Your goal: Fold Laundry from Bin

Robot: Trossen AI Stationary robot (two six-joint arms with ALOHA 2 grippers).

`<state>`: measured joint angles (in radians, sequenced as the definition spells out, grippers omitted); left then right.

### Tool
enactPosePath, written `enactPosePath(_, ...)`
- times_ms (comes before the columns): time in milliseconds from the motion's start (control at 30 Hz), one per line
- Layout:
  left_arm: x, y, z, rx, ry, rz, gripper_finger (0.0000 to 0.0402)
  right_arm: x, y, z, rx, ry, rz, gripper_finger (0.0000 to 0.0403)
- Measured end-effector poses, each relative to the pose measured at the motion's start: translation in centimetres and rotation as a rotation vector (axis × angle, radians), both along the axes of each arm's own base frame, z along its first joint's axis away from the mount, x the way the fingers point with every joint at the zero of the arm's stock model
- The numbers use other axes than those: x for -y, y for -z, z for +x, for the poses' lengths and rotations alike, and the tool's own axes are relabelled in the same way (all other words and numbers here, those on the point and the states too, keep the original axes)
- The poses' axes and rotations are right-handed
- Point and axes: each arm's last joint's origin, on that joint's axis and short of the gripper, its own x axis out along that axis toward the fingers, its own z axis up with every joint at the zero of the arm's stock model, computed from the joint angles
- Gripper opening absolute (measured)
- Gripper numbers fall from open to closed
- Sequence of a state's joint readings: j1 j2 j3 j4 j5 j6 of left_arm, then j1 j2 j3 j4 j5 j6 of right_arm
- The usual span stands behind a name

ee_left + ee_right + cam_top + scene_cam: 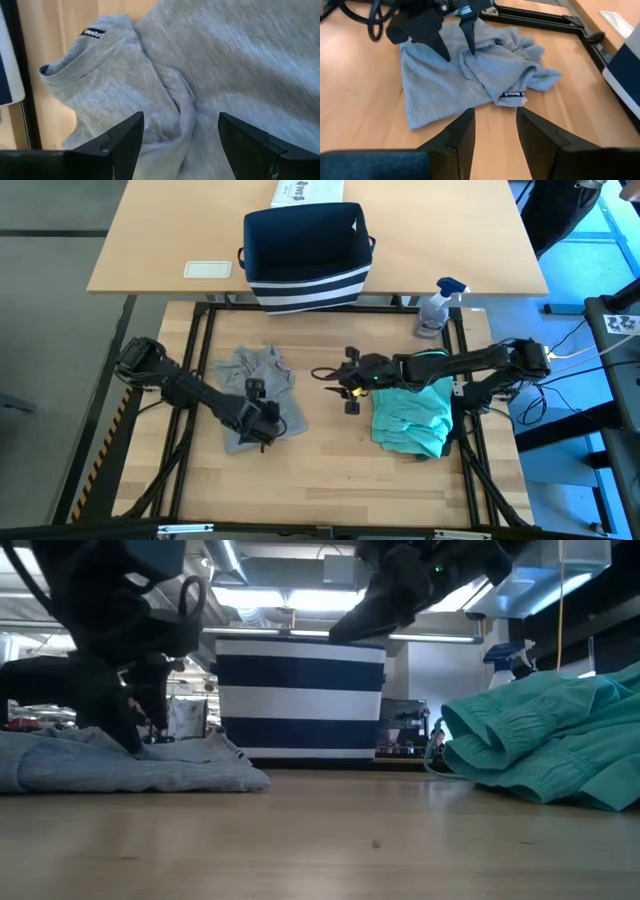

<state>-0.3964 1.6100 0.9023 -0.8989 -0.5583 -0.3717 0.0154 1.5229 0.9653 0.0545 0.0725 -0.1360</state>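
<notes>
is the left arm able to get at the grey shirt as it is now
Probably yes: the left gripper hangs right over the grey T-shirt, fingers open on either side of a fold, nothing between them and the cloth.

Grey floor [50,330], light wood desk [180,230], ceiling strip lights [300,598]

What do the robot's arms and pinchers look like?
Both arms are dark, jointed, with black cables looping along them. The left gripper has two black wedge-shaped fingers. The right gripper looks the same, with a small yellow-green spot near its wrist.

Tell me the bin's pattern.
The bin is navy with white stripes all the way up its side, clearest in the low view.
</notes>
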Motion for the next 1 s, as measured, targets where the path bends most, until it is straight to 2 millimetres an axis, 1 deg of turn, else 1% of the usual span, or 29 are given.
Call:
enactPosePath(167,-0.7,0.1,0.5,-0.005,-0.004,-0.033,0.0235,0.1,0.5,-0.2,-0.023,0.010,0.000,0.0143)
enactPosePath(400,-1.3,0.1,0.7,-0.032,-0.006,-0.077,0.0179,0.1,0.5,-0.2,-0.027,0.010,0.000,0.0143)
enactPosePath(500,-1.4,0.2,0.7,-0.037,-0.006,-0.078,0.0161,0.1,0.6,-0.3,-0.031,0.010,0.000,0.0143)
enactPosePath(633,-2.0,0.7,0.3,-0.058,-0.022,-0.066,0.0153,0.1,0.5,-0.3,-0.031,0.010,0.000,0.0143)
enactPosePath(767,-2.6,1.8,-0.3,-0.074,-0.041,-0.074,0.0153,0.1,0.6,-0.3,-0.033,0.010,0.000,0.0143)
enactPosePath(833,-2.7,2.0,-0.4,-0.068,-0.053,-0.066,0.0149,0.1,0.6,-0.3,-0.034,0.010,0.000,0.0143)
enactPosePath(900,-2.8,1.9,-0.2,-0.052,-0.052,-0.045,0.0133,0.1,0.6,-0.3,-0.034,0.010,0.000,0.0143)
enactPosePath(1000,-2.7,1.2,0.3,-0.018,-0.050,-0.025,0.0088,0.1,0.6,-0.3,-0.035,0.010,0.000,0.0143)
